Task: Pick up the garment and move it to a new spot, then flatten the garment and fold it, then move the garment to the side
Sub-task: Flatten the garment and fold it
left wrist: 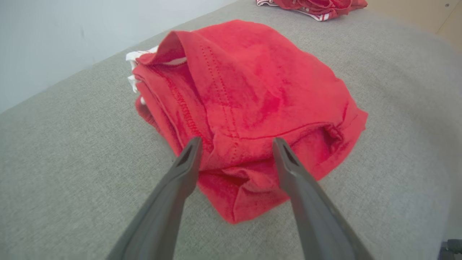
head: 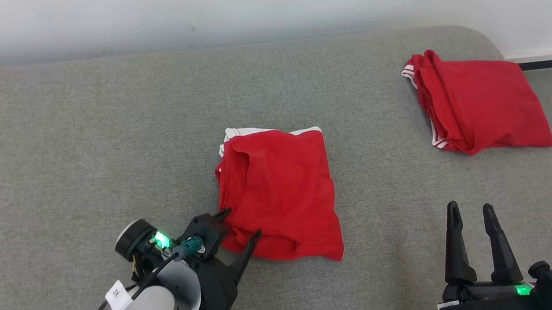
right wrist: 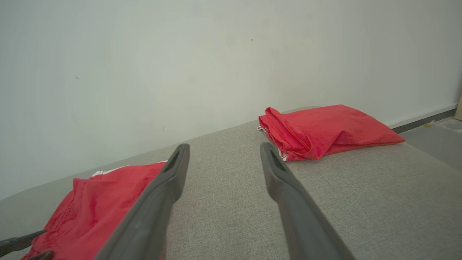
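Closest to you, your left end effector (head: 239, 225) is spread wide, its jaws on either side of the near hem of the folded red garment (head: 278, 189). In the left wrist view the fingertips (left wrist: 193, 148) press against the bunched fabric at that edge, but nothing is pinched yet. That straddle suits a grab at the thick stacked layers, so the fold is likely to hold together when you slide the garment aside. It lies directly ahead of this end effector, roughly square, with the white trim at its far edge.

Your right end effector (head: 470, 210) hovers above the grey padded surface (head: 110, 137), well to the right of the garment, its jaws moderately apart and holding nothing. I judge it is parked clear of the left arm's work.

Farther off, beyond the right end effector, a second red garment (head: 482, 102) lies already folded near the far right corner, probably marking the side pile.
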Available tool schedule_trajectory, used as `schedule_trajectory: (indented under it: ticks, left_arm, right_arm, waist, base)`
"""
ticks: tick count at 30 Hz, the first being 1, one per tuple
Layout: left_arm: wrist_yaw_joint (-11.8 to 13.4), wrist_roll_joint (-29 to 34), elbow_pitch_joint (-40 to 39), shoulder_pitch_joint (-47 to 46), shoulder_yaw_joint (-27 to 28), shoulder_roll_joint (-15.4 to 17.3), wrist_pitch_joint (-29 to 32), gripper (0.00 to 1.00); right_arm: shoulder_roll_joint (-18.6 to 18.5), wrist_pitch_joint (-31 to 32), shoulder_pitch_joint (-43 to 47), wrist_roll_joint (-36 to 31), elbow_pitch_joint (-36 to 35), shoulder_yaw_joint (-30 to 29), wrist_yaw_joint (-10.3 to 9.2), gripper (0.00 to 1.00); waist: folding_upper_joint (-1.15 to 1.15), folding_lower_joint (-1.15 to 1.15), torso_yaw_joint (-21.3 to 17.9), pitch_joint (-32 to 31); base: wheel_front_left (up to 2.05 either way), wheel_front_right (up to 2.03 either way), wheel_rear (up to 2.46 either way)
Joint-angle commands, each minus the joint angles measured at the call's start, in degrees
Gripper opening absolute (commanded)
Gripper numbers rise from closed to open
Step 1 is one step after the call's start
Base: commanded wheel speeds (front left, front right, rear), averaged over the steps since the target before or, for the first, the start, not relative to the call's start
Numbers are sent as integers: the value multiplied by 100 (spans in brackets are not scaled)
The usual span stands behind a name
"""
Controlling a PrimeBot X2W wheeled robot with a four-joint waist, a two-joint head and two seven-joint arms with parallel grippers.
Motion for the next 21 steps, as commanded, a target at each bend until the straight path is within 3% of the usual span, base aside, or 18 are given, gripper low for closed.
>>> schedule_trajectory:
  ticks: [1, 3, 4, 5, 6, 8, 10, 21]
  left_arm:
    - [7, -66, -56, 137, -11, 38, 54, 100]
    - [-8, -135, -102, 184, -44, 23, 92, 100]
    - [-17, -189, -118, 212, -54, 1, 97, 95]
    - [-26, -209, -129, 222, -79, 13, 114, 59]
    - [-26, -209, -129, 222, -79, 13, 114, 59]
    - [-36, -265, -150, 236, -100, 30, 98, 22]
    - [-28, -264, -172, 254, -113, 33, 37, 2]
    - [64, -400, -441, 506, -102, 40, -327, 0]
  right_arm:
    - [27, -6, 50, -42, 9, 22, -17, 100]
    - [28, -6, 48, -43, 16, 37, -17, 100]
    - [25, -6, 44, -38, 17, 39, -17, 100]
    - [21, -6, 39, -35, 20, 44, -17, 100]
    - [21, -6, 39, -35, 20, 44, -17, 100]
    - [13, -6, 33, -30, 19, 49, -17, 100]
    - [6, -6, 50, -28, 18, 43, -17, 100]
    - [16, -7, 147, -54, 25, 0, -17, 100]
  waist:
    - [0, -1, 15, -22]
    - [0, -1, 15, -43]
    - [0, -1, 16, -52]
    - [0, -1, 15, -60]
    - [0, -1, 15, -60]
    - [0, -1, 16, -76]
    - [0, -1, 25, -94]
    - [0, -1, 172, -158]
  base:
    - [0, 0, 0]
    - [0, 0, 0]
    - [0, 0, 0]
    - [0, 0, 0]
    - [0, 0, 0]
    - [0, 0, 0]
    - [0, 0, 0]
    - [0, 0, 0]
